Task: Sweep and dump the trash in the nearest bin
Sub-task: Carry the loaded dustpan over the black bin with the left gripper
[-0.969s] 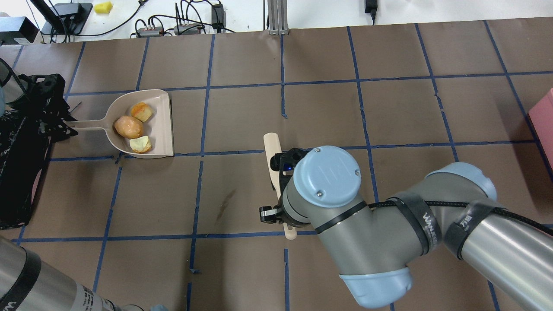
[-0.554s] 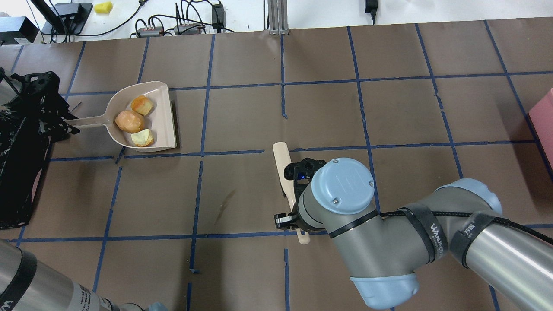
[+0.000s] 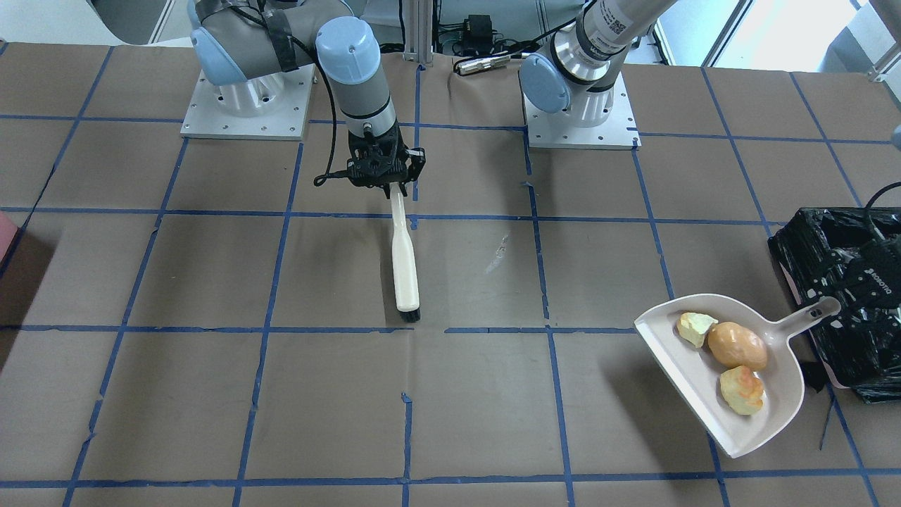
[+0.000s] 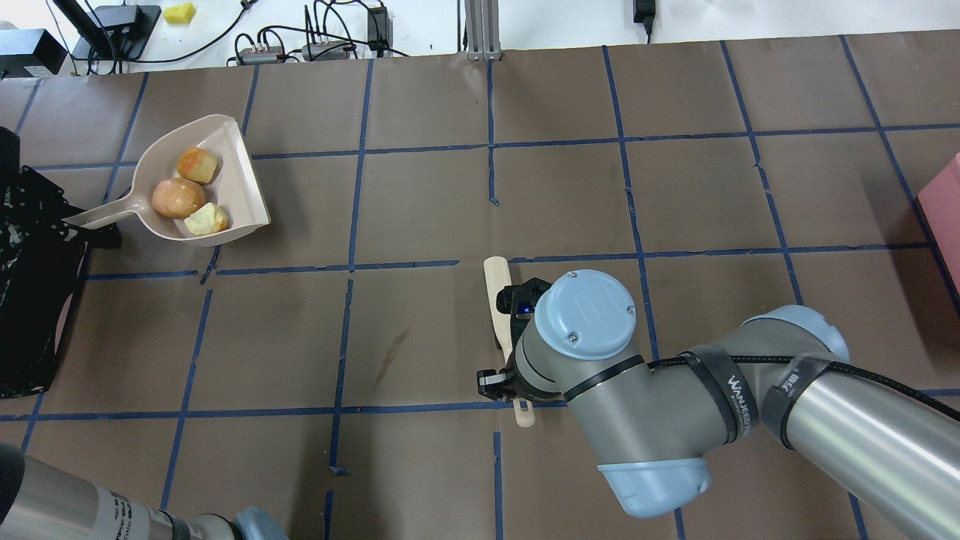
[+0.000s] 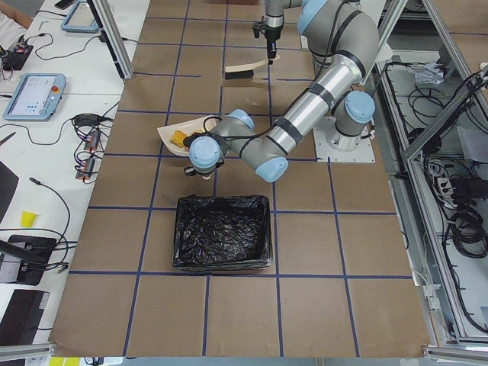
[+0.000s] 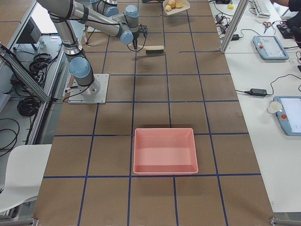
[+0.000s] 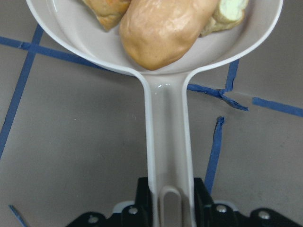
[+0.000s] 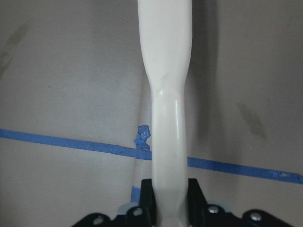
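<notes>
The trash, a round potato-like lump [image 4: 178,198] flanked by two torn bread chunks [image 4: 198,165] [image 4: 206,220], sits in the bowl of the white dustpan [image 4: 238,169], near the table's left end and toward its far edge. My left gripper [image 7: 170,204] is clamped on the tip of the pan's handle, and the pan looks raised off the paper. The black-lined bin [image 5: 221,200] stands just beside it at the left end, on the handle side, so the pan's open lip faces away from it. I'd carry the pan level or slightly lip-up, since the lump will roll. I'd tip only once the lip is well inside the bag's rim. My right gripper [image 8: 169,201] grips the hand brush [image 3: 405,267] mid-table. A pink tub [image 6: 164,130] waits at the right end, well apart.
</notes>
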`<state>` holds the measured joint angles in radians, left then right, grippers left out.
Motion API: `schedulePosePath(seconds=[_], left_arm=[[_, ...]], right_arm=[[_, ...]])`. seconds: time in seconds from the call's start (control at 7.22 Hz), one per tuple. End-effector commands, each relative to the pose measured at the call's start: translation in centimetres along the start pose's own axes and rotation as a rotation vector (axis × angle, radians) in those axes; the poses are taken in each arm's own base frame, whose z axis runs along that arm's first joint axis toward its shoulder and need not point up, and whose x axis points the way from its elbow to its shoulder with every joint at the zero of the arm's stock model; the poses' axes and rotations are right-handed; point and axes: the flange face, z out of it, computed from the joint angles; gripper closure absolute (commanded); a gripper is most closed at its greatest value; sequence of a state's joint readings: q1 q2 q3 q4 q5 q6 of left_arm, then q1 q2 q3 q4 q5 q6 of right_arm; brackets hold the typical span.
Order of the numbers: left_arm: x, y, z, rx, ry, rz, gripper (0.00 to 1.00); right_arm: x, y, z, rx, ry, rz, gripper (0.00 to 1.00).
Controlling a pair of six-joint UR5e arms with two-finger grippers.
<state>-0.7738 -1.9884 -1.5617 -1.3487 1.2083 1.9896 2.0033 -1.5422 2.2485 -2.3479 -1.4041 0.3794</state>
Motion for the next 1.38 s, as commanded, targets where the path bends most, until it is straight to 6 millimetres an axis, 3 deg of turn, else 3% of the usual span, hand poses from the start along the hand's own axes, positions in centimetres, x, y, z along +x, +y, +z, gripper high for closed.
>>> schedulePosePath(seconds=[0.0,0.42,0.55,0.69,0.83,1.11,1.25], left_arm=[[2.1,3.7,-4.1,0.017,-0.034,-0.086,0.96],[5.5,10.2,-11.9,0.02,-0.123,-0.222,0.96],[7.2,12.2,-15.1,0.005,-0.17,-0.262,0.96],[8.7,14.9,-17.7,-0.012,-0.195,-0.306,0.96],[9.9,17.4,-19.7,-0.052,-0.209,-0.344,0.96],[11.0,20.3,-22.5,-0.16,-0.21,-0.369,0.96],[10.8,20.5,-24.3,-0.205,-0.22,-0.364,0.96]], right_arm=[[-0.4,0.1,-0.1,-0.005,-0.027,0.026,0.9],[-1.6,0.8,0.6,-0.021,-0.051,0.032,0.88],[-1.6,0.6,1.0,-0.017,-0.053,0.035,0.8],[-1.6,0.6,1.5,-0.019,-0.045,0.023,0.58],[-1.7,0.3,1.9,-0.022,-0.044,0.024,0.13],[-1.7,0.2,2.1,-0.022,-0.042,0.026,0.07],[-1.5,-0.2,1.8,-0.011,-0.034,0.021,0.06]])
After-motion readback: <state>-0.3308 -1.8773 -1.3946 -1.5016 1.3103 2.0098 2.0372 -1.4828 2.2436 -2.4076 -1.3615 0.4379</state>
